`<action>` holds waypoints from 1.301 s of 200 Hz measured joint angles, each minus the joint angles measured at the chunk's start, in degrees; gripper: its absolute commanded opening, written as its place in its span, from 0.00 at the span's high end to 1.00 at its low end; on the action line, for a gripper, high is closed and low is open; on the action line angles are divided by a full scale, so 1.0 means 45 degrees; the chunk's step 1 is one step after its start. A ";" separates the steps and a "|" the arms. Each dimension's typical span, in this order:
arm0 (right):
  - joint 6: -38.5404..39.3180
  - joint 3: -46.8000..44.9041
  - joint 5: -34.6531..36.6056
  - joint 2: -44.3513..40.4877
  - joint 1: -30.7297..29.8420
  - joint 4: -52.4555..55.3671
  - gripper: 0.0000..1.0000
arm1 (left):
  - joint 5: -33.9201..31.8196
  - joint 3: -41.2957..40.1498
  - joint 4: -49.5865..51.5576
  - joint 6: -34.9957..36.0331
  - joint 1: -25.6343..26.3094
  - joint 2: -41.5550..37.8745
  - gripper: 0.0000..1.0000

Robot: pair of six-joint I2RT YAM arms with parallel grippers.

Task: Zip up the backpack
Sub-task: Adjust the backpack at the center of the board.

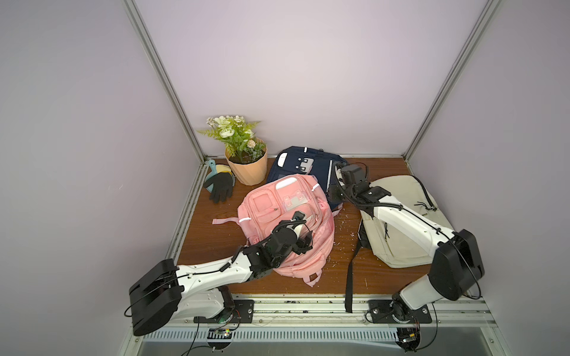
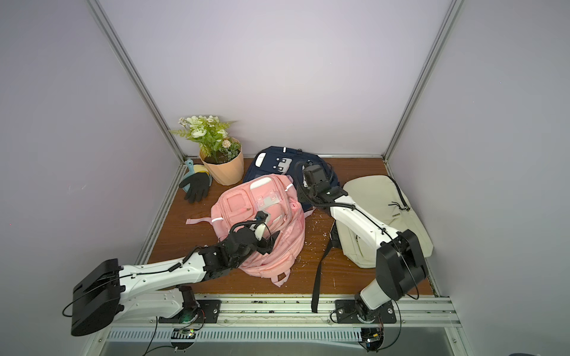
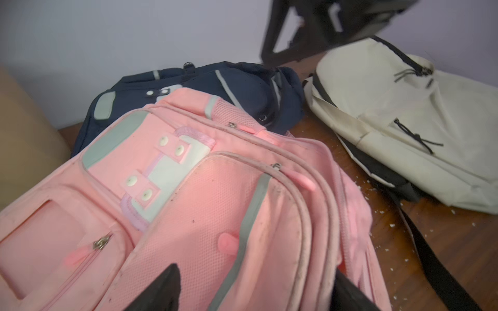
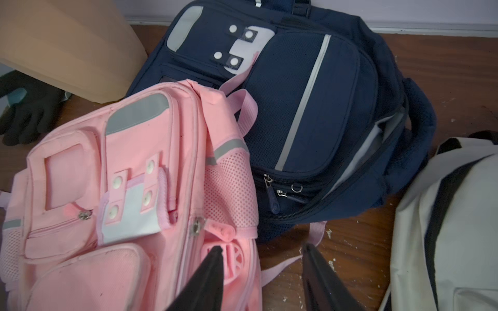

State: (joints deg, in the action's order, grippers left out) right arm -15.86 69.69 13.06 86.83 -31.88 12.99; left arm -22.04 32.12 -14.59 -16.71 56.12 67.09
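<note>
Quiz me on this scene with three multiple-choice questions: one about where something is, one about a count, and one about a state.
1. Where does the black glove lie?
A. beside the flower pot
B. on top of a backpack
C. in the near right corner

2. How many backpacks are on the table?
A. two
B. three
C. four

3. The left pincer, above the pink backpack, is:
A. shut on a zip pull
B. shut on a strap
C. open

Answers:
1 A: both top views show the glove right next to the pot.
2 B: there is the pink backpack, a navy backpack and a cream backpack.
3 C: its fingers stand apart in the left wrist view.
</note>
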 measured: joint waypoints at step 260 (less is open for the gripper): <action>-0.6266 -0.5581 -0.1258 -0.0617 -0.3555 -0.3988 0.28 | -0.0398 0.1637 0.4439 -0.3954 -0.7436 0.0797 0.03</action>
State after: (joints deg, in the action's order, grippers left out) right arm -44.05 44.58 7.40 84.05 -47.88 -4.95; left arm -23.83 39.48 5.39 -34.50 22.65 70.67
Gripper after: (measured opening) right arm 0.722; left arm 0.970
